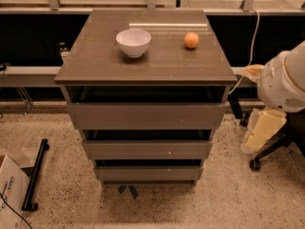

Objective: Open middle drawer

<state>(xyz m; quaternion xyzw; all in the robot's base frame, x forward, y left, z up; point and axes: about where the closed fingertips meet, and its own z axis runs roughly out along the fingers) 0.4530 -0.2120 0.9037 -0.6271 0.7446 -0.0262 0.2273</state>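
At centre, under the table [95, 66] top: middle drawer [147, 150], grey-brown, handleless, dark gap above it, between larger top drawer [145, 116] and smallest bottom drawer [147, 173]. On top, white bowl [133, 42] and orange [191, 40], apart. At right edge, gripper [264, 130], pale, well apart from all drawers; spread wide open.

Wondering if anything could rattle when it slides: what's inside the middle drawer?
Only a dark gap shows above the middle drawer front; its contents are hidden under the top drawer. The gripper hangs right of the cabinet, apart from it.
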